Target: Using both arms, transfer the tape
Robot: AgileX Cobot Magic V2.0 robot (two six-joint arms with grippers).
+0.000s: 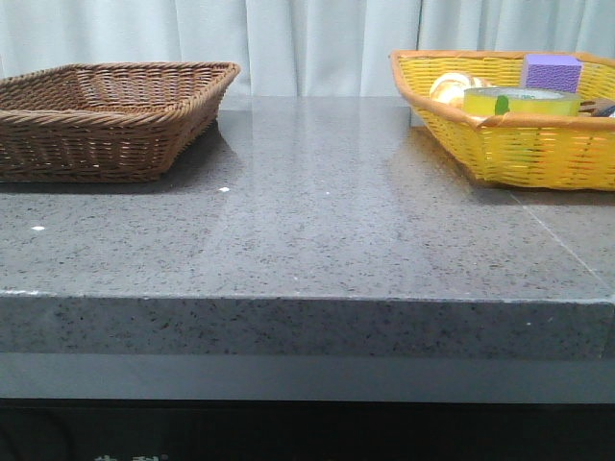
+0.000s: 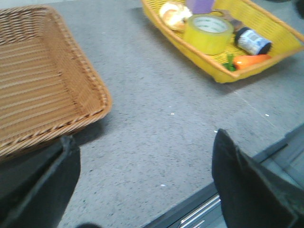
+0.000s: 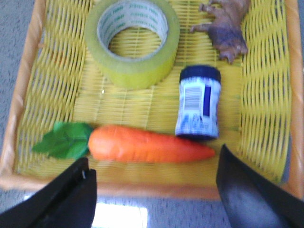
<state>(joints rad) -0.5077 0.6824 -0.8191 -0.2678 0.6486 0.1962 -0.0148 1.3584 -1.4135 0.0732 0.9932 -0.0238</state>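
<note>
Tape [image 3: 132, 42] sits flat on its side in the yellow basket [image 3: 266, 99], toward the upper left of the right wrist frame; in the front view it shows at the upper right, just under the purple cube [image 1: 552, 71], and in the left wrist view near the top centre; lying ring-face up like this, it offers its outer wall and open core to a grasp from above, which is likely why the right gripper [image 3: 154, 194] hangs over this basket with its fingers wide apart and nothing between them. Left gripper [image 2: 145, 185] waits over bare table beside the brown basket [image 2: 42, 80], fingers likewise spread and empty; my guess is that it is placed there to receive the roll and set it in that basket.

Roll itself is wide and thick, translucent yellow-green on its wall, with a pale ring face bearing faint green print; a carrot [image 3: 142, 143] and a small blue-capped jar [image 3: 199, 102] lie near it, the jar just beside it, so a descent must keep clear of both.
</note>
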